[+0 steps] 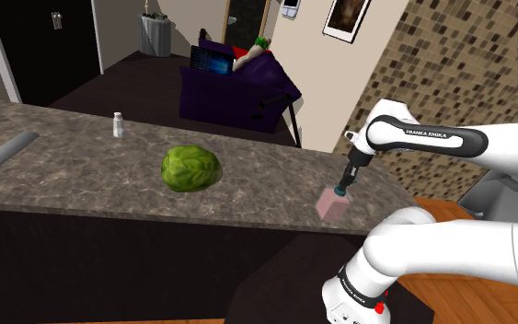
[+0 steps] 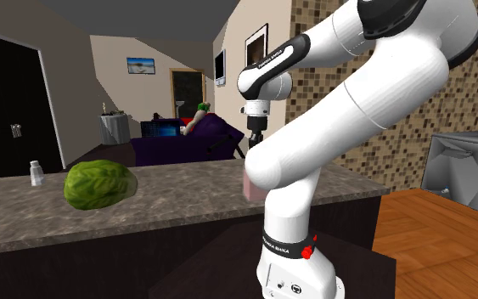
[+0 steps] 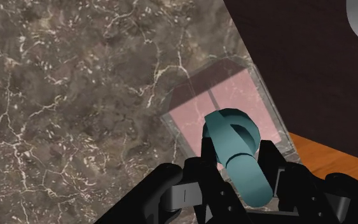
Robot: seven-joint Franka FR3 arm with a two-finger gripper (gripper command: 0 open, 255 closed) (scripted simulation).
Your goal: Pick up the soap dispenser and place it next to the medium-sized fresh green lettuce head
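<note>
One black two-finger gripper (image 3: 236,154) pinches teal pump (image 3: 231,130) of pink translucent boxy soap dispenser (image 3: 225,95); likely light, slippery.

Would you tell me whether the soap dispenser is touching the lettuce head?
Apart. The shoulder view shows a bare stretch of counter between the soap dispenser and the lettuce head.

The dark grey stone countertop (image 3: 75,95) is smooth and veined white like marble. The translucent pink square soap dispenser (image 3: 234,95) has clear, glassy walls and a smooth teal pump (image 3: 234,137) with a dull sheen. The round green lettuce head (image 1: 190,168) looks crinkled and matt. The white robot arm (image 2: 373,93) is glossy, the black two-finger gripper (image 3: 236,156) matt, the orange plank floor (image 2: 432,229) wooden
</note>
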